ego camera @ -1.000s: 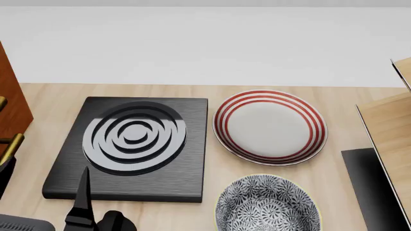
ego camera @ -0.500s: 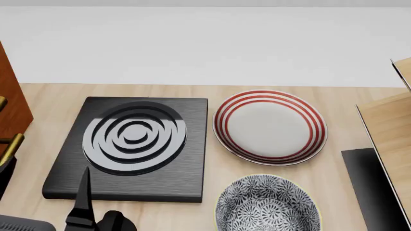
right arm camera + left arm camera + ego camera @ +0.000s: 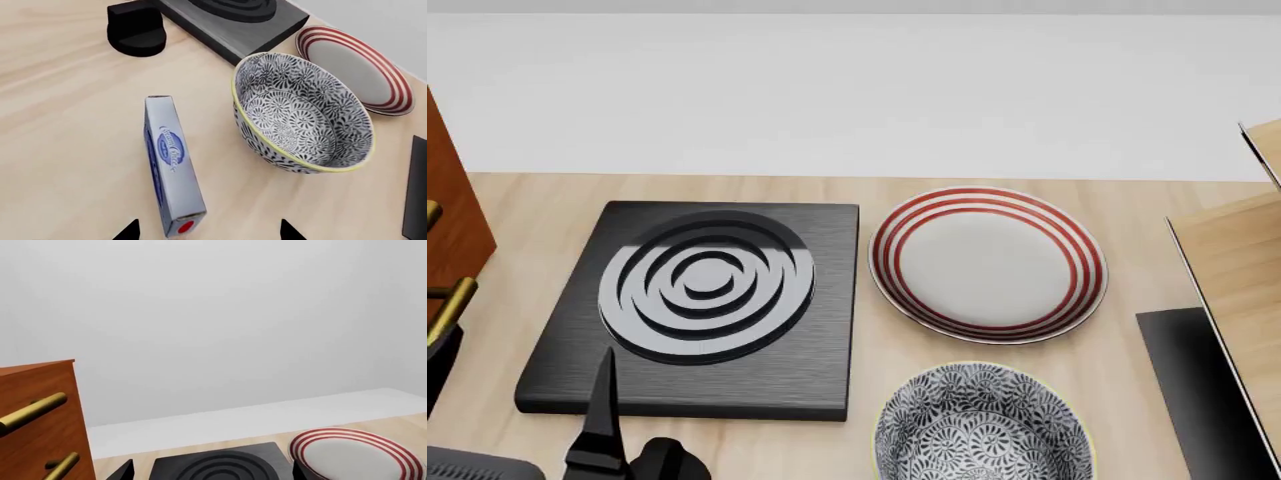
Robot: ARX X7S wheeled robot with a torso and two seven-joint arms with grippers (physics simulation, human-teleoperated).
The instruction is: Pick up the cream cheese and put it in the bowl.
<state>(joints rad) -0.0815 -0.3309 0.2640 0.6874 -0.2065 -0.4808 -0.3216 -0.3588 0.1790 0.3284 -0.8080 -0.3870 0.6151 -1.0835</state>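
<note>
Right gripper [image 3: 207, 235]: only two dark fingertips [image 3: 127, 231] visible at the frame edge of the right wrist view, set wide apart, nothing between them; released. Cream cheese [image 3: 172, 164] directly beneath, lying flat on the light wood tabletop [image 3: 60, 125], one red end toward the camera, falling within the span of the two tips but not touched by them. Bowl [image 3: 299, 112] upright just beside the box, apart from it, nothing inside. Red-ringed plate [image 3: 357, 67] beyond the bowl. Black burner slab [image 3: 227, 22] with raised rings near the bowl's far side; a dark round knob-like piece [image 3: 137, 30] on the wood beside it.

Left gripper [image 3: 627, 440]: dark parts low in the head view, over the slab's near edge; one thin finger raised, pointing away; open or closed, cannot tell. Left wrist camera aimed nearly level at a plain pale wall [image 3: 220, 315].

Orange-brown cabinet [image 3: 40, 425] with brass handles at the robot's left. Pale wooden structure [image 3: 1234, 270] at its right.
</note>
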